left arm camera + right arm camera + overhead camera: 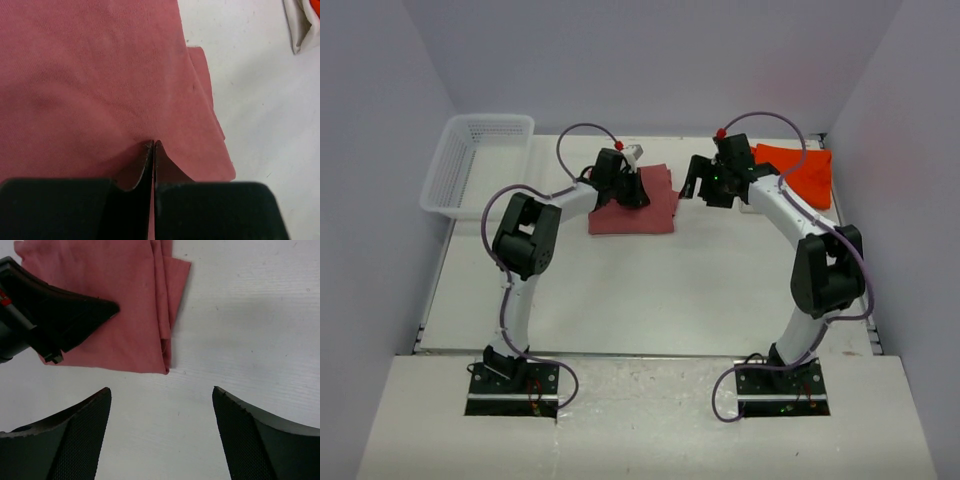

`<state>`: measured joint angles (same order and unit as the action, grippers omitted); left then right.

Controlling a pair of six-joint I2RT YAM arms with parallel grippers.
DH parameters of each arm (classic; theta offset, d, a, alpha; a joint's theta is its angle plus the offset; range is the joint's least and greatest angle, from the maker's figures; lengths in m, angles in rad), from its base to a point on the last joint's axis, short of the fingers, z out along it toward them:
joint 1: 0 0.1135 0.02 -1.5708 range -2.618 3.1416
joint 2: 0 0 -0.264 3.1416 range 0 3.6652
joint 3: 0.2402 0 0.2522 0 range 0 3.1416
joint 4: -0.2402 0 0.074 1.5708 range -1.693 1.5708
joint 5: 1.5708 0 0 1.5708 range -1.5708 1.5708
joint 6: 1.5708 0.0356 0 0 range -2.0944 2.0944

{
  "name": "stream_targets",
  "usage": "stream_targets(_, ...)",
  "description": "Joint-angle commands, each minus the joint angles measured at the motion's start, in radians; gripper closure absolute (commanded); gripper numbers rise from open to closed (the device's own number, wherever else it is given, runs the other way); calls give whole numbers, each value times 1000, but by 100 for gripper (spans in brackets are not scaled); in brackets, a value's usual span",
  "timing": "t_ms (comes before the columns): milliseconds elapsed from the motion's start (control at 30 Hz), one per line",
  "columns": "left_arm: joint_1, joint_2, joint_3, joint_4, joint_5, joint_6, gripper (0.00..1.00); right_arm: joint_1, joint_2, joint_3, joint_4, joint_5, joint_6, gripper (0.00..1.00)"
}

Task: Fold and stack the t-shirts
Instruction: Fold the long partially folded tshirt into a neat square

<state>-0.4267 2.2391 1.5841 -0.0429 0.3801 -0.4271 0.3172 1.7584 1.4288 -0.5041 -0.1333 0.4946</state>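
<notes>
The dusty rose-red t-shirt lies folded into a rectangle at the table's far middle. My left gripper is shut, its tips set down on the cloth with nothing pinched between them. To the right of the shirt, my right gripper stands open over bare table, just off the folded corner. Its fingers hold nothing. The orange t-shirt lies at the far right. A bit of white cloth with orange beside it shows in the corner of the left wrist view.
A white mesh basket sits at the far left, partly over the table's edge. The left gripper's black finger crosses the shirt in the right wrist view. Grey walls close in on three sides.
</notes>
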Motion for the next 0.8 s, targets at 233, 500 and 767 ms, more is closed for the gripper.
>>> stream_targets(233,-6,-108,-183,98,-109,-87,100,-73,179,154,-91,-203,-37,14)
stream_targets(500,-67,-277,-488,201,-150,-168,100,-73,240,167,-111,-299,-44,13)
stream_targets(767,-159,-342,-573,216,-147,-197,100,-72,138,-92,81,-413,27,10)
